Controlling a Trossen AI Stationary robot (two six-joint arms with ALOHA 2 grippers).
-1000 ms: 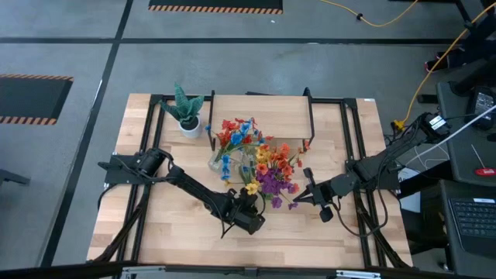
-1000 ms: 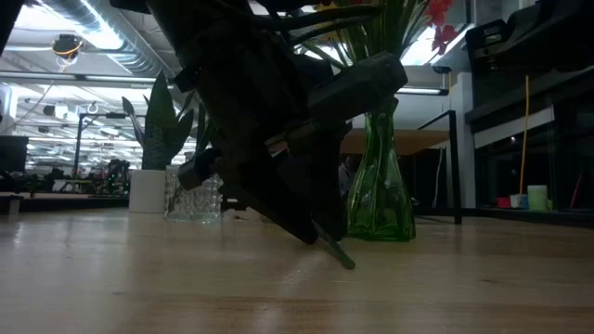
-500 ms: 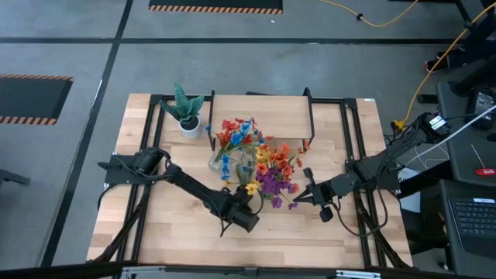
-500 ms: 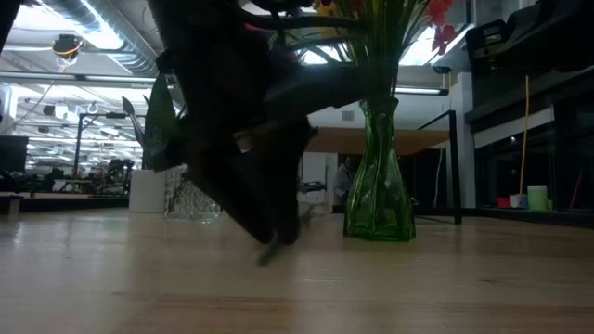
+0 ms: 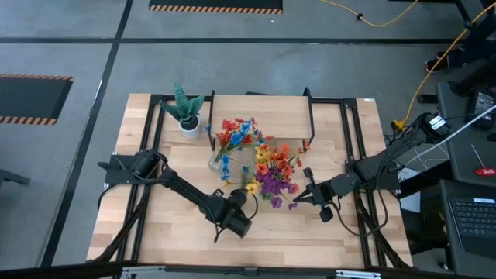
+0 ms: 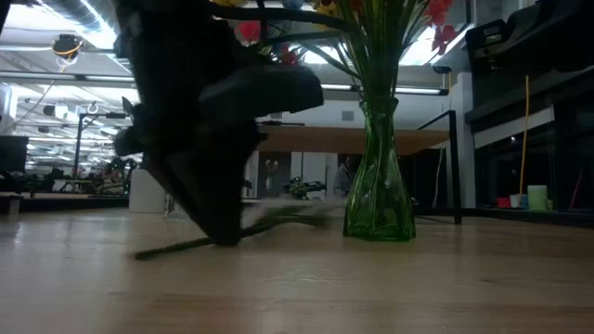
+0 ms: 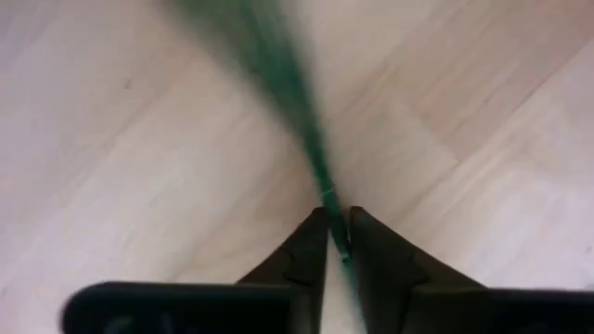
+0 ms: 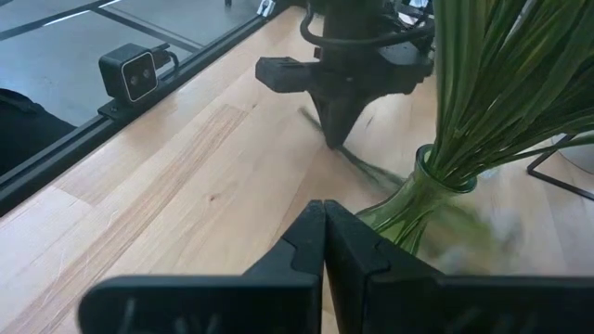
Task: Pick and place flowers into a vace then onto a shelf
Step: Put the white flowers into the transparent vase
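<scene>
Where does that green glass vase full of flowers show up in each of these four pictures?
High view: green vase at table centre, mostly hidden under its blooms.
Low view: vase right of centre, standing upright.
Left wrist view: not in it.
Right wrist view: vase just past the right claw.
Shared landmark: the left claw, closed on a stem.

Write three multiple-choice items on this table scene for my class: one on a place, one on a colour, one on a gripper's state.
1. Where does the potted plant stand?
A. at the table's far left corner
B. beside the right gripper
C. on the floor

2. What colour is the glass vase holding the bunch of flowers?
A. blue
B. green
C. red

3. What is the left gripper doing?
A. hanging wide open
B. gripping the vase
C. pinching a green stem

Answers: 1 A, the high view shows it at that corner. 2 B, the low view shows green glass. 3 C, the left wrist view shows the stem between the fingers.
</scene>
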